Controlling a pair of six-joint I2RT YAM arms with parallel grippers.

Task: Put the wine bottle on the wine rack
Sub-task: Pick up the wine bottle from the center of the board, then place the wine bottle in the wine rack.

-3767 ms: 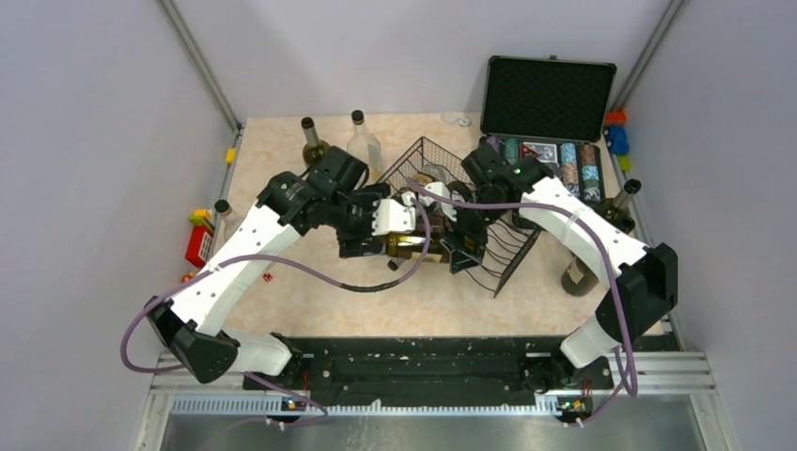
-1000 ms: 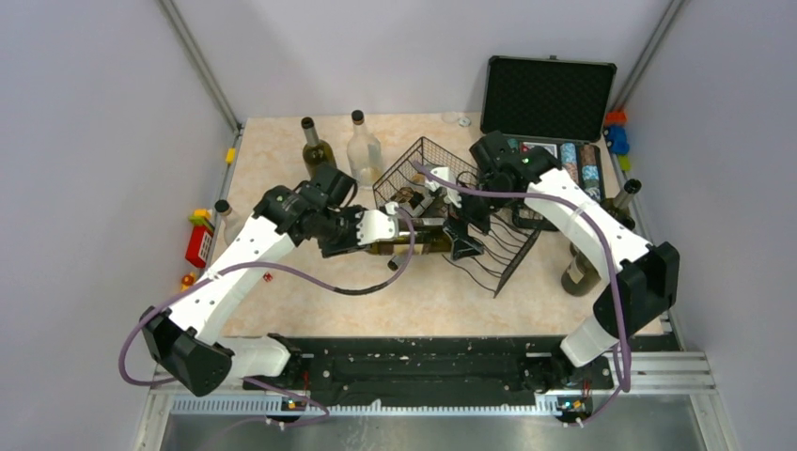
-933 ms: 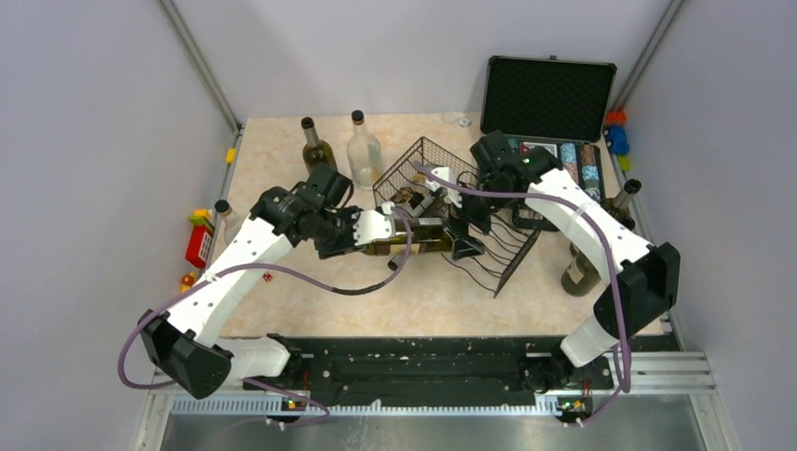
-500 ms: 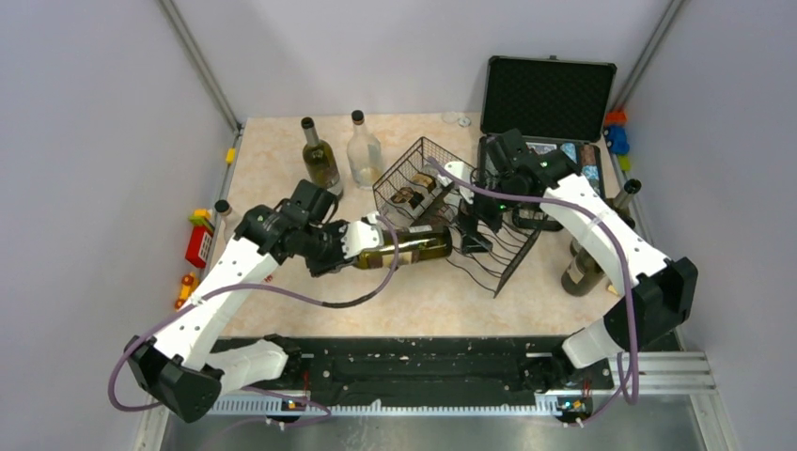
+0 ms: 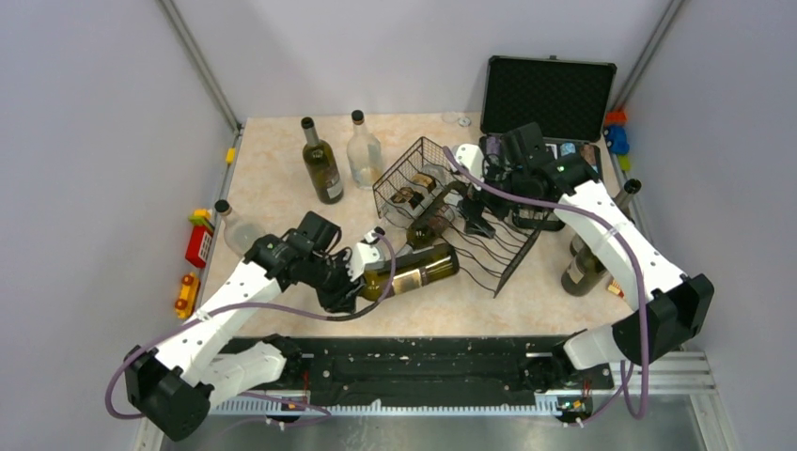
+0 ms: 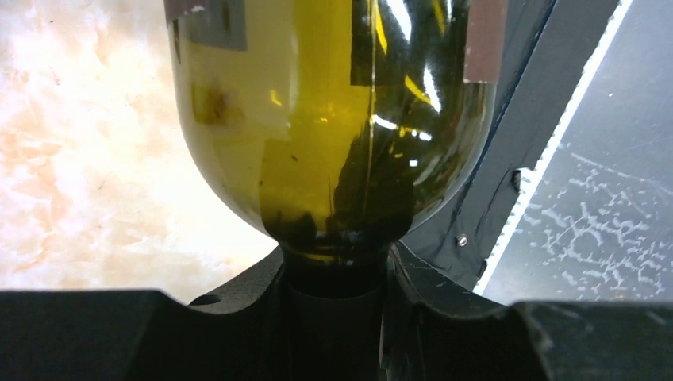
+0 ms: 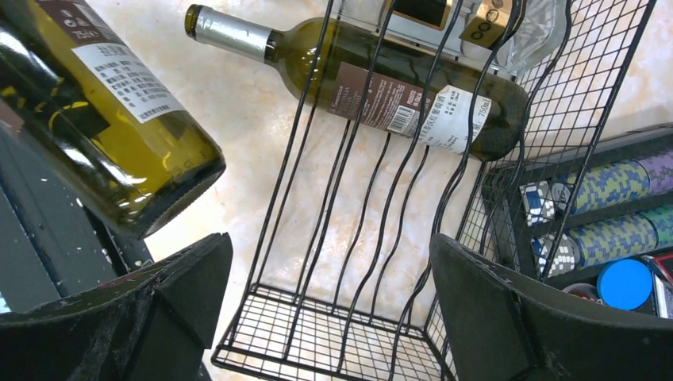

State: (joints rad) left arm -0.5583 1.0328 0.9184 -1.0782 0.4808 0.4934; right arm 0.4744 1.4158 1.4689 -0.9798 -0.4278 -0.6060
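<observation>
The green glass wine bottle (image 5: 416,271) lies nearly level above the beige marbled table (image 5: 282,188), its base just outside the black wire-mesh wine rack (image 5: 484,249). The left hand (image 5: 362,282) clamps its neck. The right hand (image 5: 475,214) hangs over the rack, spread wide and holding nothing. A second labelled bottle (image 7: 381,87) lies in the rack.

Robot lab test cell, not a home: I'm bolted to a black rail (image 5: 423,362) at 6 o'clock, plain lilac panel walls (image 5: 85,141) on three sides, aluminium posts (image 5: 199,64) at 10 and 2, marble-look tabletop (image 5: 273,160), loose toys (image 5: 198,246) past its edge at 9 and 2.
</observation>
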